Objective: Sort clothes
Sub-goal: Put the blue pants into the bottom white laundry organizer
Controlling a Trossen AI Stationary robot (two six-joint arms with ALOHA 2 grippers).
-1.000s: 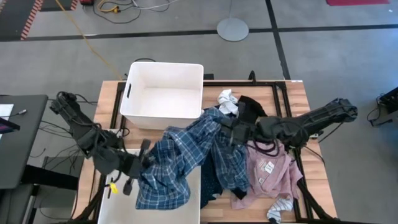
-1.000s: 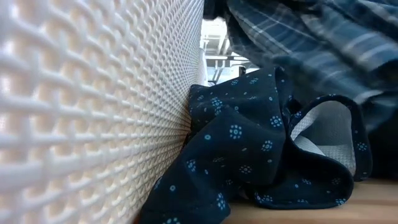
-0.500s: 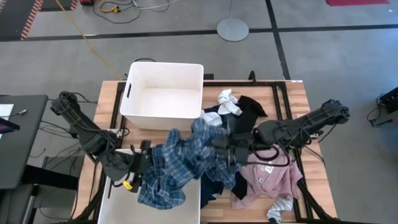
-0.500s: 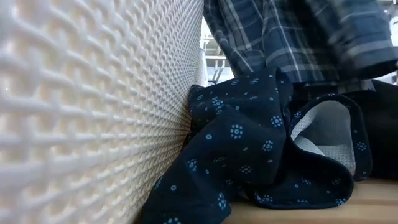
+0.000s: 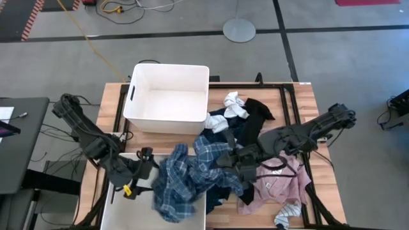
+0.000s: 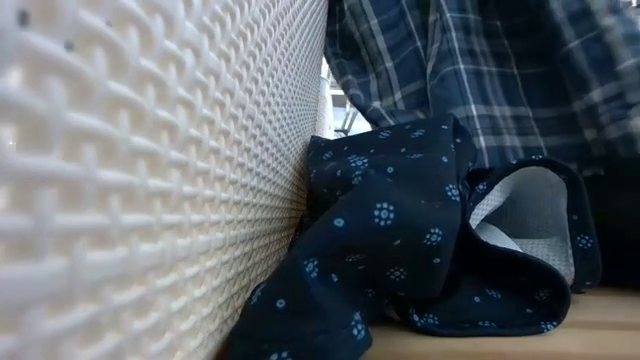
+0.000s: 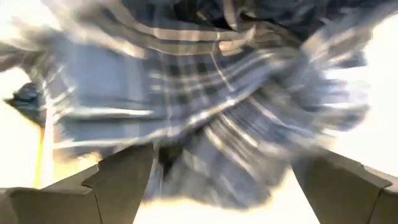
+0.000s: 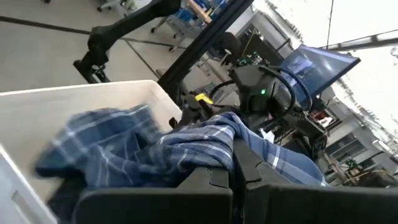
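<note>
One garment only is on its way into a bin: the blue-white plaid shirt (image 5: 192, 179) hangs in the air from the right gripper, part of it over the near white bin (image 5: 115, 214) and the rest over the pile beside it. The far white bin (image 5: 169, 99) holds nothing that shows, so the sorting looks barely begun. The left gripper (image 5: 137, 174) sits at the near bin's edge with its fingers spread wide; its wrist view shows plaid cloth just ahead of the parted fingers, blurred, and no cloth pinched between them. The right gripper (image 5: 238, 161) is pressed together on the shirt's other end, the plaid fabric bunched over its fingers in the right wrist view. Left on the table are the navy dotted piece (image 6: 400, 240), lying against the near bin's woven wall, the pale pink shirt (image 5: 278, 182), the black piece (image 5: 255, 118), a small white garment (image 5: 234, 104) and a striped sock (image 5: 286, 214) at the table's near edge. The shirt covers much of the navy piece from above, the low view is filled by bin wall and cloth, and whether more clothes lie beneath the heap cannot be told.
</note>
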